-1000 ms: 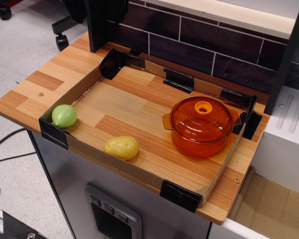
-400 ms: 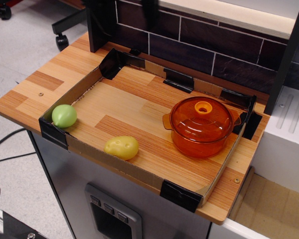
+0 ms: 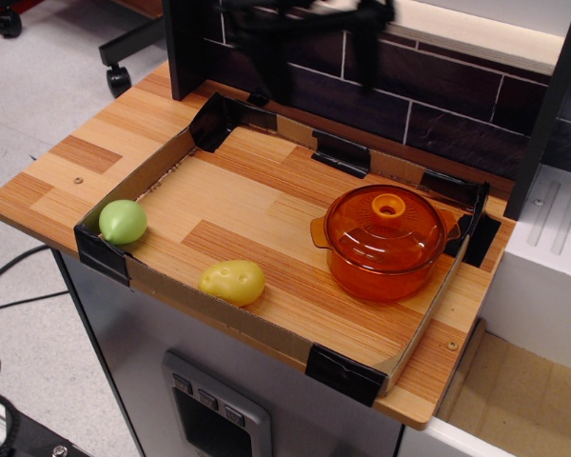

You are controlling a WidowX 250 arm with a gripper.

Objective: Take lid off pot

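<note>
The orange pot (image 3: 379, 274) stands at the right end of the cardboard tray (image 3: 266, 328). The domed orange lid (image 3: 385, 228) sits on it, with its light-orange ring knob (image 3: 388, 205) on top. My gripper (image 3: 316, 67) hangs blurred at the top edge of the view, in front of the dark tiled wall. It is behind and left of the pot and well above the tray. Its two dark fingers (image 3: 269, 57) stand wide apart with nothing between them.
A green toy vegetable (image 3: 123, 221) lies at the tray's left corner. A yellow one (image 3: 233, 282) lies by the front wall. Black tape corners (image 3: 343, 373) stick up on the tray rim. A black post (image 3: 186, 48) stands back left, and a white unit (image 3: 547, 257) stands right.
My gripper has come into view from the top, moving down and right. The pot, lid and toy vegetables have not moved.
</note>
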